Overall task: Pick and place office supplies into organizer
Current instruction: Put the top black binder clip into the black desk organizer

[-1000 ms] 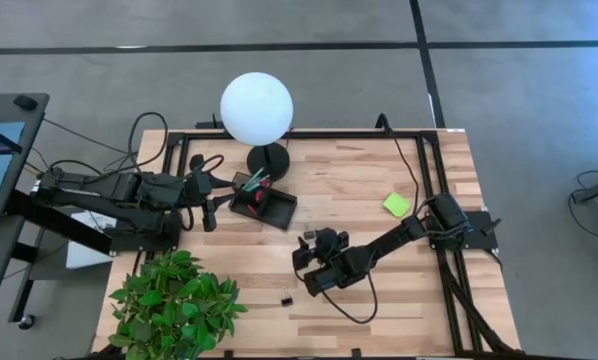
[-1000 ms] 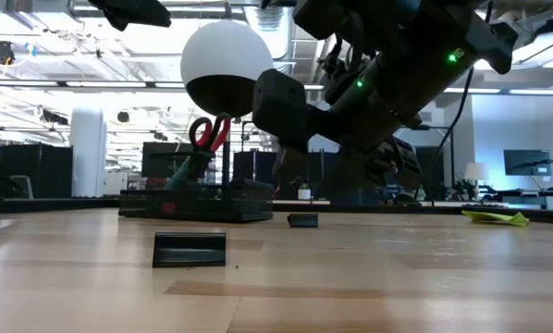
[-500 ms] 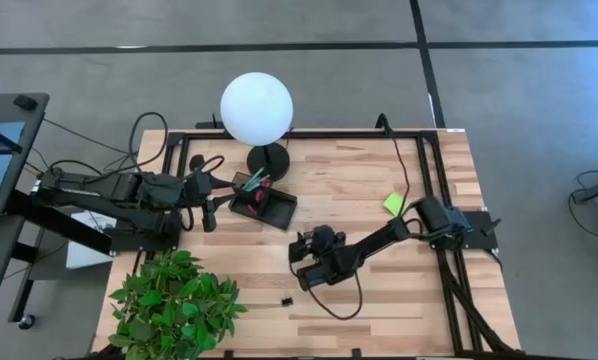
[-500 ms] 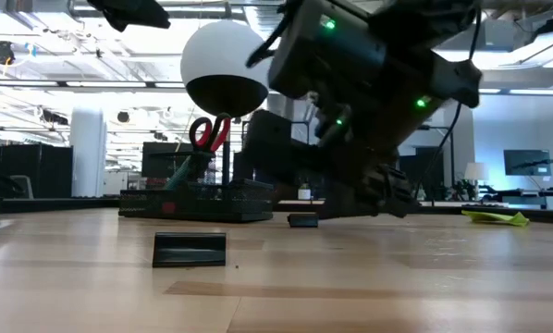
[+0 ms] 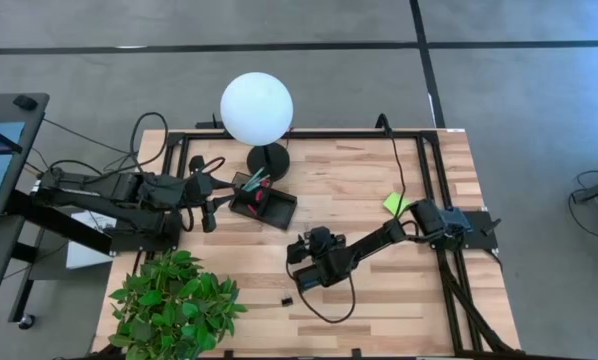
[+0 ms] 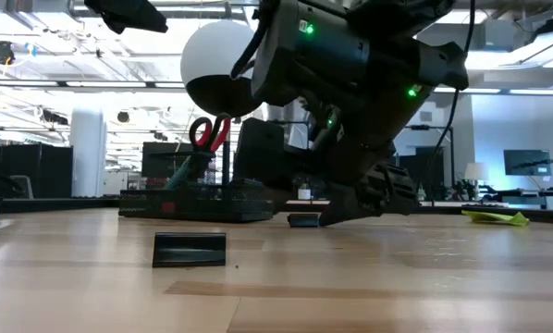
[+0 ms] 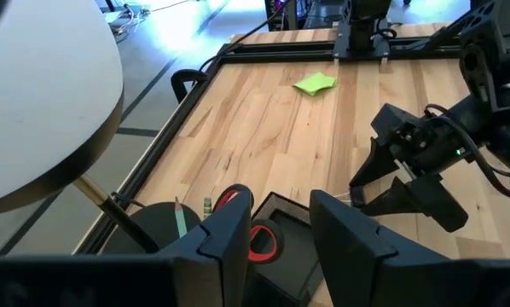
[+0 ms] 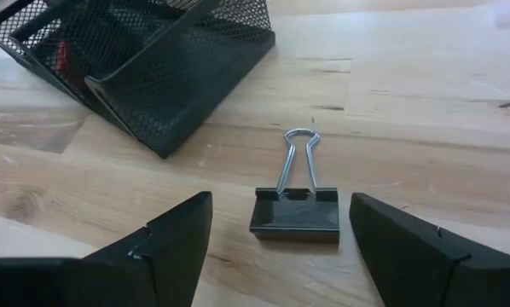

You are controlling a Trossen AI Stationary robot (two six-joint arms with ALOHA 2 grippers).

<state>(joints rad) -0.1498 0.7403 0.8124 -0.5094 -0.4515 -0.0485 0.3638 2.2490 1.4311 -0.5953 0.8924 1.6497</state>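
Observation:
The black mesh organizer (image 5: 264, 203) stands left of the table's middle, with red-handled scissors (image 6: 208, 132) upright in it. A black binder clip (image 8: 295, 212) lies flat on the wood just in front of it, wire handles toward the organizer. My right gripper (image 8: 281, 223) is open and low over the table. Its fingers stand on either side of this clip without touching it. My left gripper (image 7: 281, 217) hovers mostly shut and empty above the organizer's left side (image 5: 209, 205). A second black clip (image 5: 287, 299) lies near the front edge. A lime-green sticky-note pad (image 5: 396, 204) lies at the right.
A lamp with a white globe (image 5: 256, 108) and round black base (image 5: 269, 158) stands behind the organizer. A leafy green plant (image 5: 174, 300) fills the front left corner. Bare wood stretches between my right arm and the sticky-note pad.
My right gripper has sunk toward the table and gone a little toward the table's left, closer to the organizer. It has tipped further downward and stays open. It now stands around the binder clip.

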